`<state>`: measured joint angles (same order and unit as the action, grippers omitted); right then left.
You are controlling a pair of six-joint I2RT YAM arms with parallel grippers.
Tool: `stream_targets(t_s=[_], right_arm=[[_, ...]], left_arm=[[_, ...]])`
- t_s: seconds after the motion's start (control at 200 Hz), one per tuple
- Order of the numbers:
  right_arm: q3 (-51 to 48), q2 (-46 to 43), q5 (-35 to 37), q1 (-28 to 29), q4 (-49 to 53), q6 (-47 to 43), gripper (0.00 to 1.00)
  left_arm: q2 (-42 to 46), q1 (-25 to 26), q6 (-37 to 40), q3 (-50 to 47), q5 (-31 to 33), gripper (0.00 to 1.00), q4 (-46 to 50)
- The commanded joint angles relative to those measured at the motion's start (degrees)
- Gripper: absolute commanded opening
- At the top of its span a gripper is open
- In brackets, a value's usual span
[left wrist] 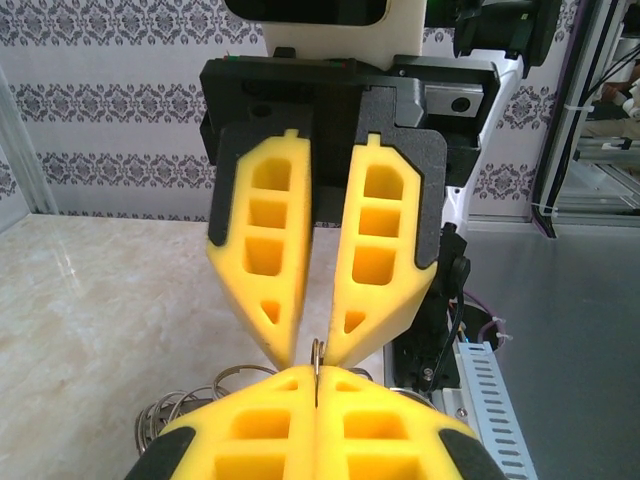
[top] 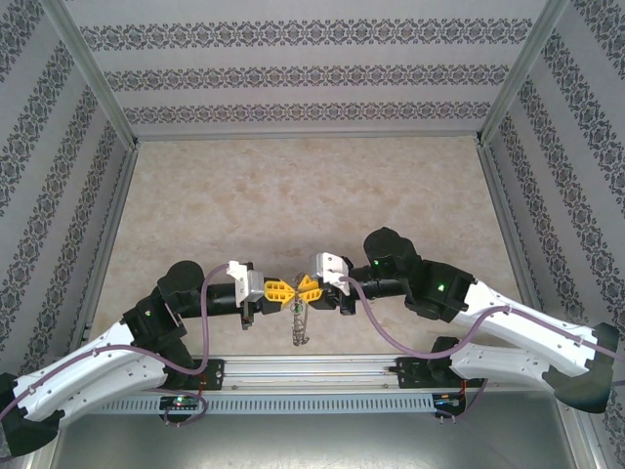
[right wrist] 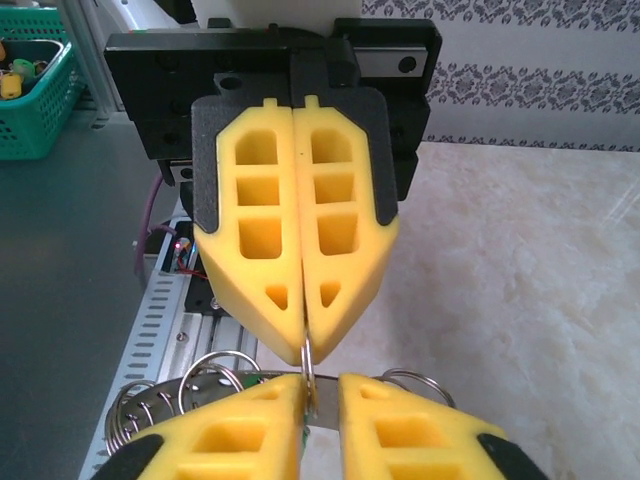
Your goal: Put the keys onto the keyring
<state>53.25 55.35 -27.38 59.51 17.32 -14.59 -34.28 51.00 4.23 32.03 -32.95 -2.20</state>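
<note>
Both grippers meet tip to tip over the middle of the table's [top: 293,186] near edge. Left gripper [top: 283,290] is clamped tight on the keyring [right wrist: 309,358], pinching its thin edge, and the wire loops [right wrist: 150,405] hang below. Right gripper [top: 305,289] jaws sit a sliver apart, straddling the same ring. We can't tell if they actually bite.

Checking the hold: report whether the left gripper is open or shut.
Shut on the keyring: fingers of the left gripper meet without a gap, pinching the ring's edge at their tips.
</note>
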Motion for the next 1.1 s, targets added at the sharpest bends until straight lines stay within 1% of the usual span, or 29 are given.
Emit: stream_targets(t_s=[0.0,0.07,0.13,0.2,0.27,0.34,0.52,0.565,0.63,0.744,0.824,0.909,1.004,1.094], right_arm=[[1.66,1.18,-0.69,0.16,-0.68,0.18,0.08],[2.34,1.73,0.14,0.15,0.8,-0.39,0.0],[3.2,2.07,1.04,0.16,2.51,-0.98,0.0],[4.54,2.43,2.14,0.09,5.23,-1.96,0.0],[6.27,2.89,2.76,0.15,8.16,-3.21,0.0],[7.71,3.59,2.66,0.08,10.48,-4.4,0.0],[11.66,6.63,0.3,0.08,14.02,-6.52,0.0],[12.24,7.23,-0.2,0.08,14.6,-6.9,0.0],[12.7,7.3,-0.9,0.09,14.76,-7.28,0.0],[11.87,6.25,-1.4,0.04,13.99,-7.35,0.0],[9.6,4.64,-1.3,0.08,11.34,-6.39,0.01],[7.39,3.34,-1.19,-0.01,8.68,-4.57,0.08],[5.44,2.45,-2.46,-0.05,5.53,-2.72,0.15],[3.63,1.65,-3.87,0.0,2.24,-0.81,0.16]], left_arm=[[0.31,0.78,-0.04,1.15,-1.26,0.0,-2.93],[0.26,0.77,0.15,1.43,-0.96,0.0,-2.14],[0.1,0.71,0.82,2.24,0.41,0.0,0.3],[-0.54,0.79,2.89,4.27,3.23,0.0,7.12],[-1.73,0.85,4.72,6.92,5.51,0.07,13.19],[-3.24,0.85,6.39,9.09,7.57,0.09,18.09],[-6.91,1.07,8.48,11.68,8.8,0.11,21.81],[-7.6,1.03,8.77,11.92,9.15,0.1,22.12],[-7.99,1.12,8.88,12.04,9.47,0.0,21.94],[-6.07,1.2,7.56,10.44,9.66,0.0,18.53],[-3.28,1.25,5.27,7.93,8.1,0.0,12.93],[-0.75,1.2,1.13,4.28,4.5,0.0,2.99],[-0.61,1.21,-3.69,0.79,0.82,0.0,-8.22],[-1.23,1.25,-6.65,-1.16,-1.55,0.0,-16.21]])
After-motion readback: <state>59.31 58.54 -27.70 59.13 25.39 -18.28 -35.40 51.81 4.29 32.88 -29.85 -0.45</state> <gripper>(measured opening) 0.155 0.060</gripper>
